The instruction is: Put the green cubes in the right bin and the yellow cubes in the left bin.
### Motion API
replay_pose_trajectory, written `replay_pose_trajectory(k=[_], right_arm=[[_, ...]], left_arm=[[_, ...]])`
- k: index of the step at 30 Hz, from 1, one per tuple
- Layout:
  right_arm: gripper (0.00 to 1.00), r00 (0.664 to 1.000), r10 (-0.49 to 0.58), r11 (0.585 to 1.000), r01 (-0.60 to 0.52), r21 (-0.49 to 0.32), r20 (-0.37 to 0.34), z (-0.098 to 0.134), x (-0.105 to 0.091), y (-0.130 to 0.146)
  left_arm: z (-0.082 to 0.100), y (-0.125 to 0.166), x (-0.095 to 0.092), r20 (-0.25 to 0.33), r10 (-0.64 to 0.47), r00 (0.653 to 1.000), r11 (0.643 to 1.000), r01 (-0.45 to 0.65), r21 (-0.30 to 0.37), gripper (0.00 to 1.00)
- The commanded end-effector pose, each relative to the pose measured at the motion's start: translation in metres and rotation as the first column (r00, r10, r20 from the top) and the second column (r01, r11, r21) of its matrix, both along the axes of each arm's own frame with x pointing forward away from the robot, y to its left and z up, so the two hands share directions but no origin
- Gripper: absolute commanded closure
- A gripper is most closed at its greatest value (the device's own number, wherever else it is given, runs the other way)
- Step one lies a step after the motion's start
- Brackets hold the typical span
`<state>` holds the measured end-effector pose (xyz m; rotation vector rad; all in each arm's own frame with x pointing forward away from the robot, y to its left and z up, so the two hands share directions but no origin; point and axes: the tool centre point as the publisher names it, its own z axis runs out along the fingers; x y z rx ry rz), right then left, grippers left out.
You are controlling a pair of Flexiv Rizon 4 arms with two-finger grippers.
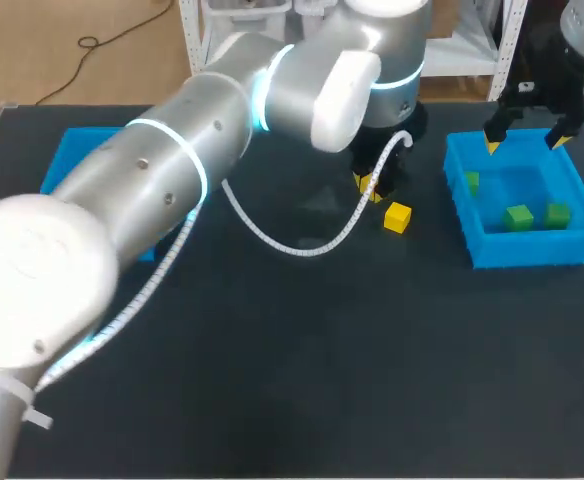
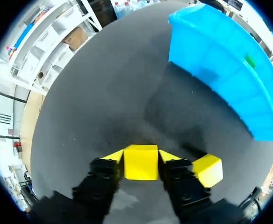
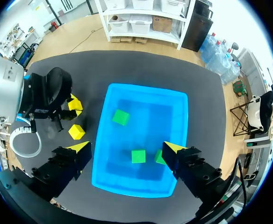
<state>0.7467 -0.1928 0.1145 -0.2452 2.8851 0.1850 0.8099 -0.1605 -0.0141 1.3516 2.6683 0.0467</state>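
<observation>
In the left wrist view my left gripper (image 2: 140, 157) is shut on a yellow cube (image 2: 141, 162) that rests on the dark table. A second yellow cube (image 2: 207, 170) lies just beside one finger. The head view places this gripper (image 1: 369, 187) mid-table, with the loose yellow cube (image 1: 397, 217) close to its right. The blue right bin (image 1: 527, 250) holds three green cubes (image 1: 518, 217). My right gripper (image 3: 127, 148) hangs open above that bin (image 3: 141, 91), nothing between its fingers, with green cubes (image 3: 121, 116) below it.
The blue left bin (image 1: 77, 150) stands at the far left, largely hidden behind my left arm. A white coiled cable (image 1: 302, 240) hangs from that arm over the table's middle. The right bin's wall (image 2: 211, 51) stands a short way to the right of the left gripper.
</observation>
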Motion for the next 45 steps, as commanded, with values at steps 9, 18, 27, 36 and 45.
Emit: replay_pose_trajectory(k=[9, 18, 27, 36, 45], right_arm=[[0.00, 1.000, -0.003, 1.000, 0.003, -0.001, 0.006, 0.000, -0.002, 0.000], [0.00, 1.000, -0.003, 1.000, 0.003, -0.001, 0.006, 0.000, -0.002, 0.000], [0.00, 1.000, -0.003, 1.000, 0.003, -0.001, 0.006, 0.000, -0.002, 0.000], [0.00, 1.000, -0.003, 1.000, 0.003, -0.001, 0.006, 0.000, -0.002, 0.000], [0.00, 1.000, -0.003, 1.000, 0.003, -0.001, 0.006, 0.000, -0.002, 0.000]], left_arm=[[0.118, 0.070, -0.015, 0.141, 0.028, 0.990, 0.995, -0.015, -0.097, 1.00], [0.155, 0.223, -0.013, 0.234, 0.298, 0.925, 0.954, -0.286, -0.086, 1.00], [0.141, 0.361, -0.044, 0.217, 0.529, 0.821, 0.843, -0.537, -0.023, 1.00], [0.119, 0.408, -0.066, 0.173, 0.631, 0.757, 0.770, -0.638, -0.013, 1.00], [0.135, 0.383, -0.061, 0.178, 0.603, 0.778, 0.795, -0.605, -0.050, 0.00]])
